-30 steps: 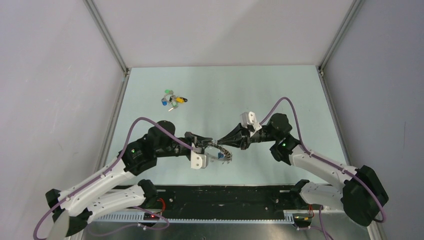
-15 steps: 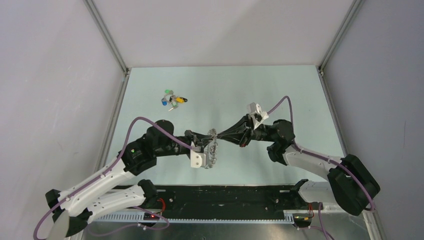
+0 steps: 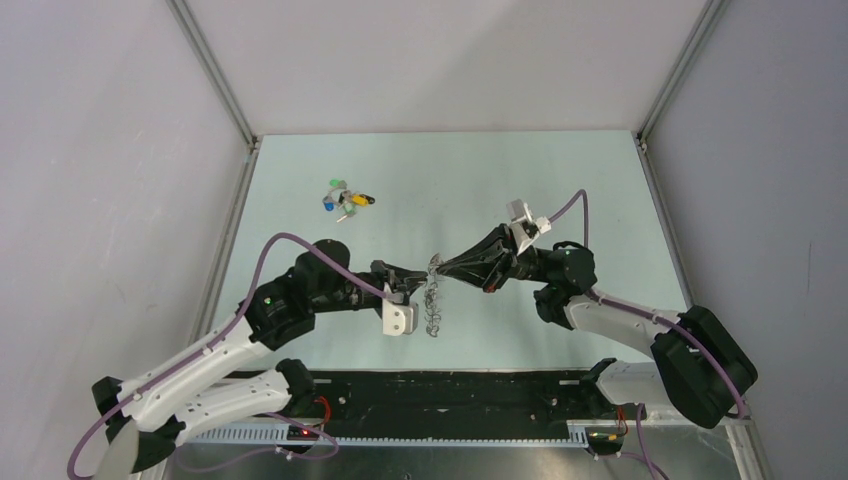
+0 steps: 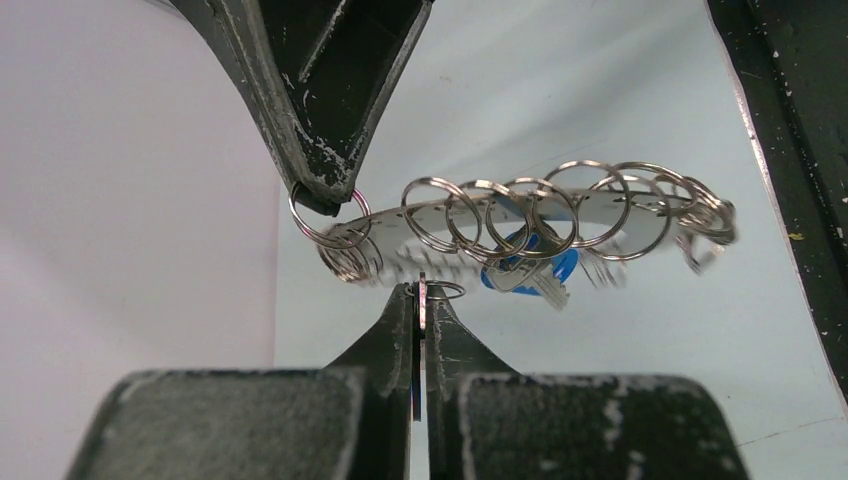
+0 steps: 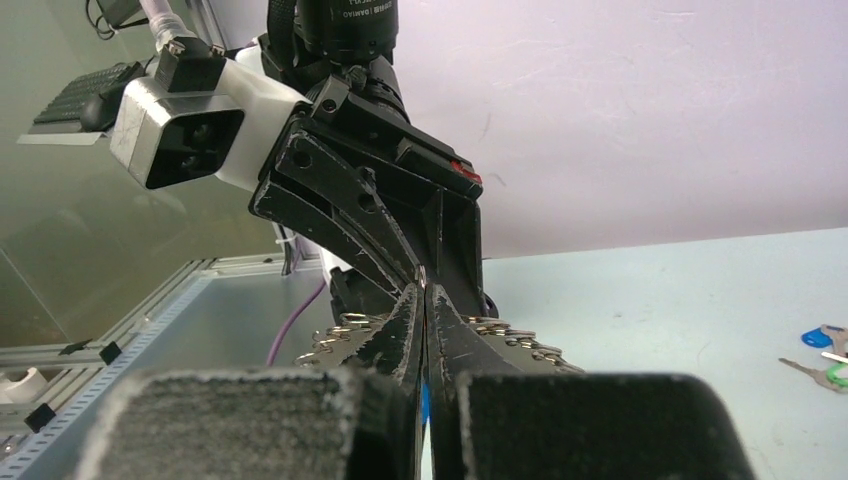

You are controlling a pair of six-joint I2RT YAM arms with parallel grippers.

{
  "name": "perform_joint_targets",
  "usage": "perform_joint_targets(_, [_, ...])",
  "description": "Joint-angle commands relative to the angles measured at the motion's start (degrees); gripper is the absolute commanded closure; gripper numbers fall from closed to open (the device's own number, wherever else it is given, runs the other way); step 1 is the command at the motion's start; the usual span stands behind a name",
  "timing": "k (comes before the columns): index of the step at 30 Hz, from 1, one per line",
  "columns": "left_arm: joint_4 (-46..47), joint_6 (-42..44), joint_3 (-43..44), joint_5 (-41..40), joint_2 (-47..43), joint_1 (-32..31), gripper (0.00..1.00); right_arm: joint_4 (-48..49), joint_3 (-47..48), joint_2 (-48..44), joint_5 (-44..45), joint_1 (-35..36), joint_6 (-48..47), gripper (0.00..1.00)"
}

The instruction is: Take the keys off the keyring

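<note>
The keyring [image 3: 432, 302] is a flat silvery ring frilled with small wire loops, held above the table between both grippers. My left gripper [image 3: 416, 287] is shut on a thin metal edge with a small loop at the ring's near rim [image 4: 421, 292]. My right gripper [image 3: 437, 266] is shut on a wire loop at the rim, and it shows from above in the left wrist view [image 4: 322, 200]. A blue-headed key [image 4: 540, 270] hangs under the ring [image 4: 600, 208]. In the right wrist view the ring [image 5: 520, 352] lies behind my shut fingers [image 5: 423, 290]. The black key is in the cluster at the far left.
A small cluster of loose green, blue, yellow and black keys [image 3: 346, 200] lies on the pale green table at the far left, and its edge shows in the right wrist view [image 5: 826, 340]. Grey walls enclose the table. A black strip [image 3: 450, 392] runs along the near edge.
My right gripper has moved up. The ring has swung from lying flat between the grippers to hanging on edge beside the left fingers.
</note>
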Motion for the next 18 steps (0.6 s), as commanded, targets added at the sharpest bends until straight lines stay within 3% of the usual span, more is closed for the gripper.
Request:
perform_joint_targets(1, [0.7, 0.3, -0.1, 0.3, -0.5, 0.2, 1.0, 5.0, 0.9, -1.2, -0.6, -0.3, 1.9, 1.0])
perform_joint_targets(11, [0.8, -1.0, 0.4, -2.8, -0.2, 0.2, 1.0, 4.5, 0.7, -0.7, -2.7, -2.7, 3.0, 1.0])
perform_joint_targets(15, [1.9, -7.8, 2.4, -8.9, 3.7, 1.5, 1.0, 4.0, -0.5, -1.6, -2.9, -7.8, 6.3, 1.0])
perform_joint_targets(18, [4.6, -16.4, 4.0, -9.8, 7.5, 6.0, 1.0, 1.3, -1.9, -4.0, -1.9, -11.2, 5.7, 1.0])
